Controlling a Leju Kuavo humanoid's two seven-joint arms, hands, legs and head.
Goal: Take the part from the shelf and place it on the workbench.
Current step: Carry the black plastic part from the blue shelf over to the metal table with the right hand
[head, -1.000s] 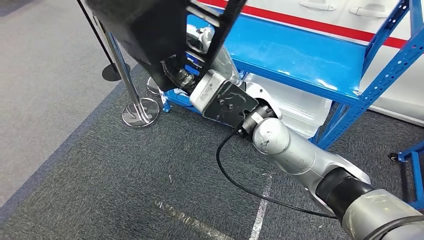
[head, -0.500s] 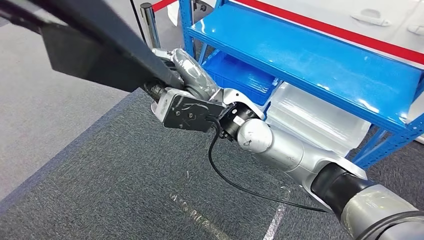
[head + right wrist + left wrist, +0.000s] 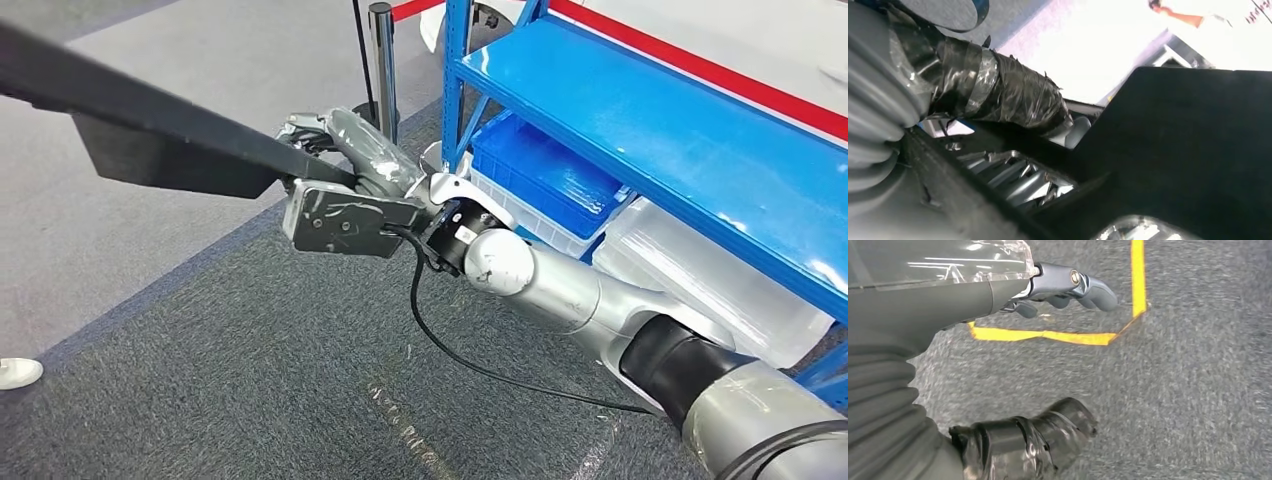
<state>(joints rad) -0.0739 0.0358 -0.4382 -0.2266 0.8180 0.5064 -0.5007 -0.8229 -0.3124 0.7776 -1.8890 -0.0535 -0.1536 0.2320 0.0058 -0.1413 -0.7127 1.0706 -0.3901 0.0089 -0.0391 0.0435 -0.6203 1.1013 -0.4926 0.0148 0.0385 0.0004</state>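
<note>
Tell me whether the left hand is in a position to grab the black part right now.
Probably not. The left hand hangs over grey carpet by yellow floor tape, holding nothing, while the black part is held by the right hand out in front beside the blue shelf.

blue shelf (image 3: 640,130) right, stanchion (image 3: 382,55) ahead

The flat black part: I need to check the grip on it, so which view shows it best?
Head view: the flat black part extends from the right hand. Right wrist view shows it close, cropped. Left wrist view shows carpet.
</note>
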